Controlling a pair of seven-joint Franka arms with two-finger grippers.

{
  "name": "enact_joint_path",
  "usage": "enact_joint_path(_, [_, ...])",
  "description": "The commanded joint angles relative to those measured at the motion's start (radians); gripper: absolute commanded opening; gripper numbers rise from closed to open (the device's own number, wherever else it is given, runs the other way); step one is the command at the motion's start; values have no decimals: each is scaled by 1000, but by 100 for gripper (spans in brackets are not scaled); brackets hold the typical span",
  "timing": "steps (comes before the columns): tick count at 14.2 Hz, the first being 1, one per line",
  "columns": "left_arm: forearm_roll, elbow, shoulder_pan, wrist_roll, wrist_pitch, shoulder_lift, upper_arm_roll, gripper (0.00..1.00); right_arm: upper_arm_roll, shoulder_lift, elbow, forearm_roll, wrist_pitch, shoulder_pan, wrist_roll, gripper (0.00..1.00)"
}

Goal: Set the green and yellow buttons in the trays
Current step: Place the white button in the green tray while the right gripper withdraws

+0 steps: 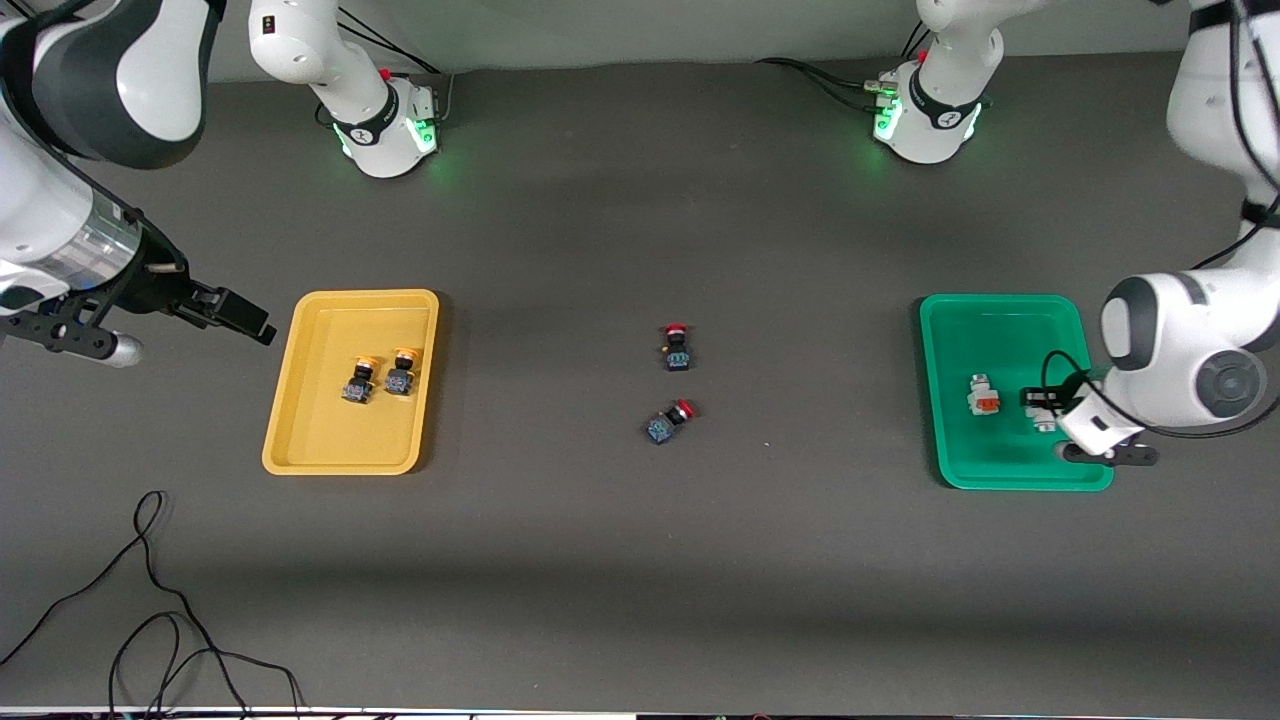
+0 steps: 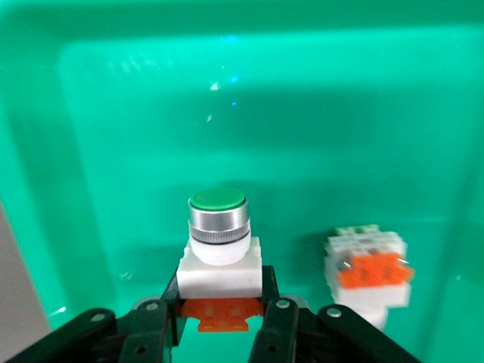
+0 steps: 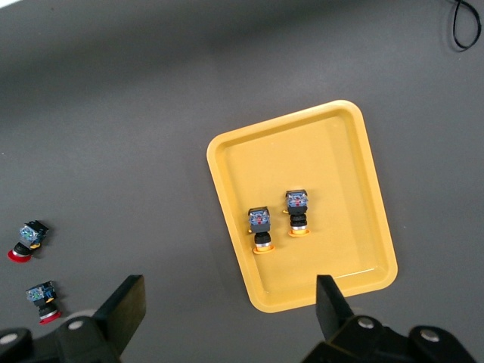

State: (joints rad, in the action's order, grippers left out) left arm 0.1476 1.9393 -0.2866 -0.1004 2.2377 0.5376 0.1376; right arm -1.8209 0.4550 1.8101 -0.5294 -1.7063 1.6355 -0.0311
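Left gripper (image 2: pixel 219 321) clamps the light, rigid green-capped white plastic button (image 2: pixel 218 253) by its flat sides over the green tray (image 1: pixel 950 400) near the desk (image 1: pixel 640 550) edge; right gripper (image 3: pixel 227 302) waits wide beside the yellow tray (image 3: pixel 227 189)

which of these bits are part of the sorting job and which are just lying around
Job: yellow tray holding two yellow buttons; green tray holding one green button, another in the left gripper.

Lying about: two red buttons, black cable.
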Motion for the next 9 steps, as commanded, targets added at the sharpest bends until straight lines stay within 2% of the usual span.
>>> enact_joint_path(1, [26, -2, 9, 7, -13, -22, -13, 75, -14, 5, -17, 9, 11, -15, 31, 100])
enact_joint_path(2, [26, -9, 7, 10, -20, -28, -13, 100, 3, 4, -41, 8, 11, -55, 30, 100])
enact_joint_path(3, [26, -14, 7, 8, -36, -43, -13, 100, 29, 4, -75, -1, 25, -107, 28, 100])
enact_joint_path(4, [26, -44, 7, 4, -97, -68, -12, 100, 84, 4, -113, -1, 72, -179, 33, 100])
enact_joint_path(8, [11, -224, 15, -5, -471, -201, -1, 100, 309, 2, -288, 2, 200, -472, 63, 100])
enact_joint_path(9, [-12, -236, 12, -7, -518, -252, 0, 100, 398, 2, -340, 5, 238, -581, 63, 100])
